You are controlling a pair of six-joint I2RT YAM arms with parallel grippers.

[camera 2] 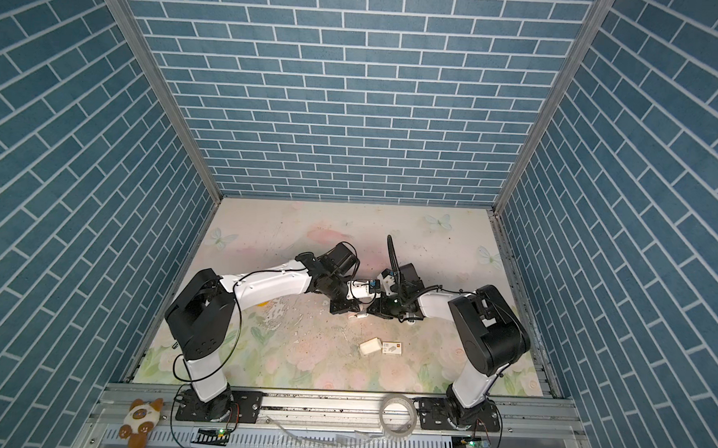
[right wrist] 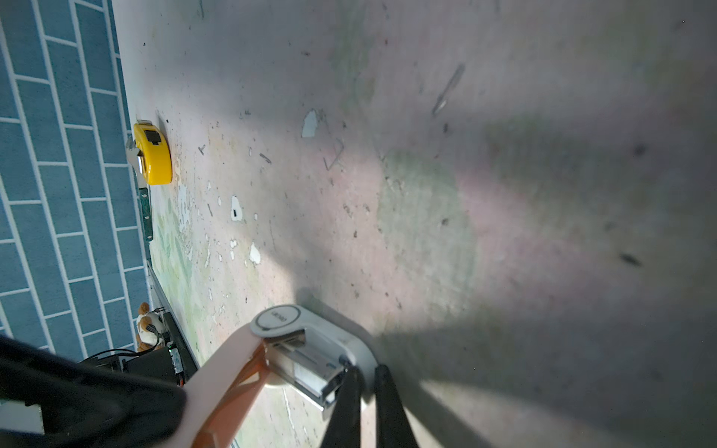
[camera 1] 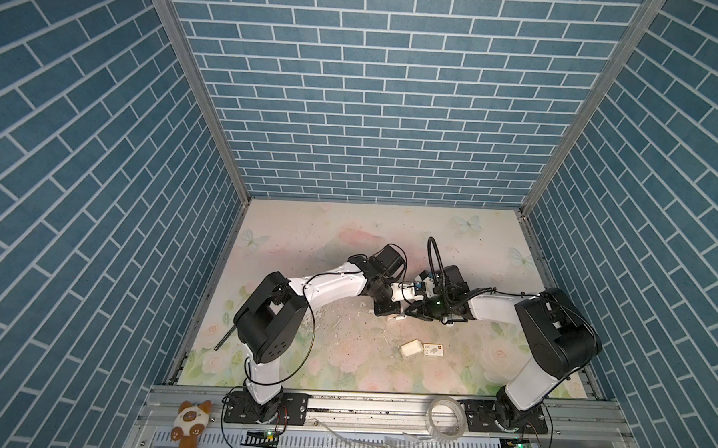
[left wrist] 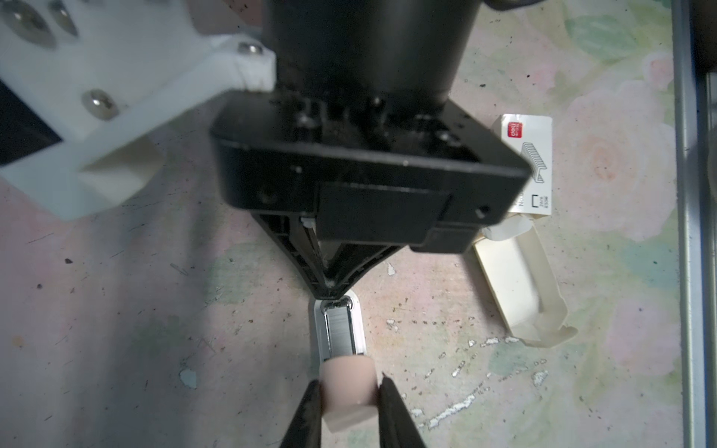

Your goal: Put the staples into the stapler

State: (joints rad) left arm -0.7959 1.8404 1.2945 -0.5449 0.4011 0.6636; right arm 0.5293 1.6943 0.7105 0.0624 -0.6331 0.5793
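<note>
Evidently, in a top view the stapler (camera 1: pixel 395 317) lies on the table (camera 1: pixel 306 239), carton (camera 1: pixel 433 349) aside; left wrist: my left claw (left wrist: pixel 349 382) grips the lid (left wrist: pixel 349 399) back, exposing loaded staples (left wrist: pixel 341 329); right wrist: my right claw (right wrist: pixel 366 367) pinches the nose (right wrist: pixel 357 345), steadying it.

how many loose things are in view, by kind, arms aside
stapler: 1
staple carton sleeve: 1
carton inner tray: 1
yellow tape measure: 1
clear tape roll: 1
plush toy: 1
dark green tool: 1
total: 7
</note>
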